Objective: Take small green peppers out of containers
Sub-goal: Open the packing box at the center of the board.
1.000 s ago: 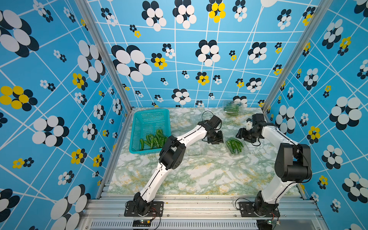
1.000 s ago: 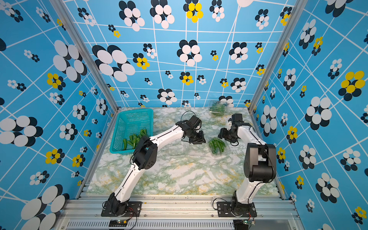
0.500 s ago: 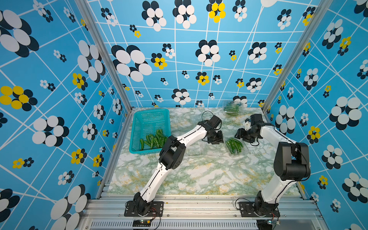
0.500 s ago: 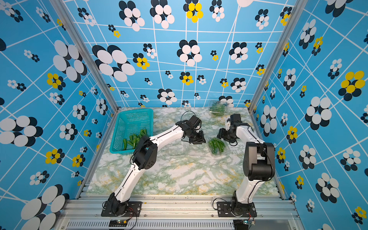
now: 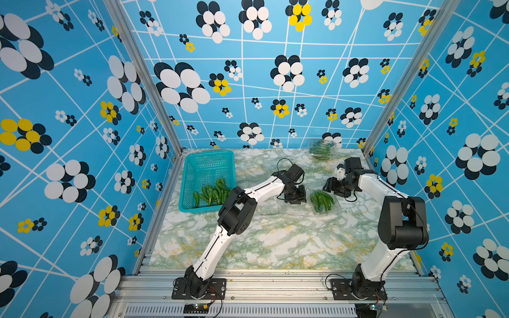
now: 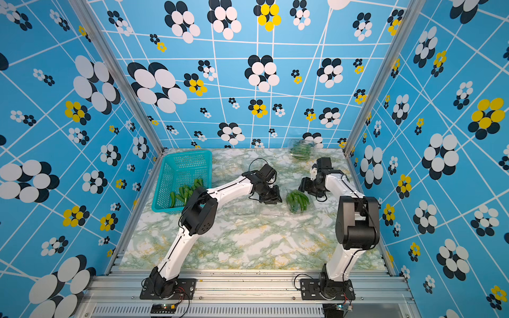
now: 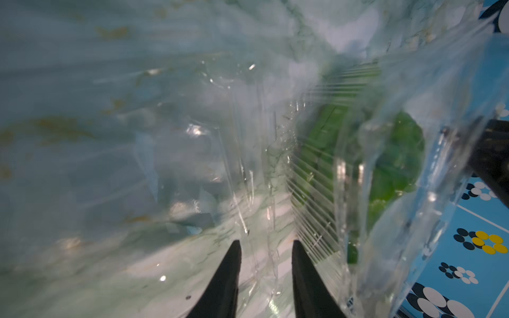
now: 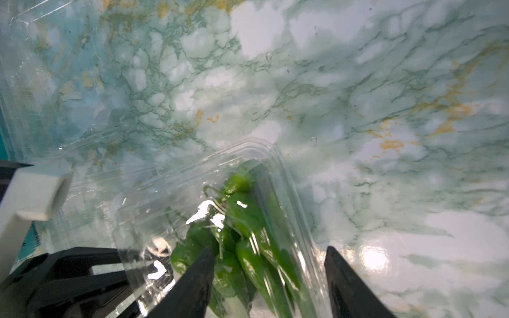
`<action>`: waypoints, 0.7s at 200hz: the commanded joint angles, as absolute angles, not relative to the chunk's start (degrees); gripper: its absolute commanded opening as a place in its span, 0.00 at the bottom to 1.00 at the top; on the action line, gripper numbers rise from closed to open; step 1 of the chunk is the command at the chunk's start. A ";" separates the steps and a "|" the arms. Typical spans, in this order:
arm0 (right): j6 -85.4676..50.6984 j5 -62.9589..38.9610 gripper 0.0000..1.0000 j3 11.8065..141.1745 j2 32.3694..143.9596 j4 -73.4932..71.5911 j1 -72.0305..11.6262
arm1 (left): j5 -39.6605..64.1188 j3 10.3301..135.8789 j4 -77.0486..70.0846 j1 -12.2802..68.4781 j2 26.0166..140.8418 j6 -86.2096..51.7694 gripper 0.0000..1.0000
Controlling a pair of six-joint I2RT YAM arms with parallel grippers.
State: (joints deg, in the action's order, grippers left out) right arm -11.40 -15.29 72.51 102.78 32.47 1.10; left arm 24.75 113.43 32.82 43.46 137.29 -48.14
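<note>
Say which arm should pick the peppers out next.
Right. The right gripper is open over the peppers in the open box; the left gripper straddles the box's plastic edge, likely steadying it.

Centre container [image 5: 332,210]: clear crinkly clamshell, flat on the table right of middle, with clear plastic spreading from it toward the left. It holds a bunch of glossy green peppers [image 5: 321,200] lying roughly parallel.

Rear container [image 5: 319,148]: against the back wall, peppers inside; lid state cannot be told.

Empty container [image 5: 252,166]: clear, toward the back, beside the basket [image 5: 190,170].

Loose peppers [image 5: 212,192]: heaped in the basket's near end.
</note>
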 commanded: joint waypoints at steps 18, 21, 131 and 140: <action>-12.03 -16.08 0.65 74.00 103.97 32.96 0.53 | 25.75 113.20 30.36 42.71 133.81 -48.93 0.34; -11.98 -16.11 0.65 74.00 103.99 33.10 0.53 | 25.91 113.15 30.18 42.69 133.80 -49.02 0.33; -12.07 -16.37 0.65 74.00 104.07 33.02 0.53 | 26.09 111.98 28.81 41.82 132.42 -49.83 0.33; -12.13 -16.40 0.65 74.00 104.20 33.04 0.53 | 26.17 111.97 28.66 41.77 132.36 -49.92 0.33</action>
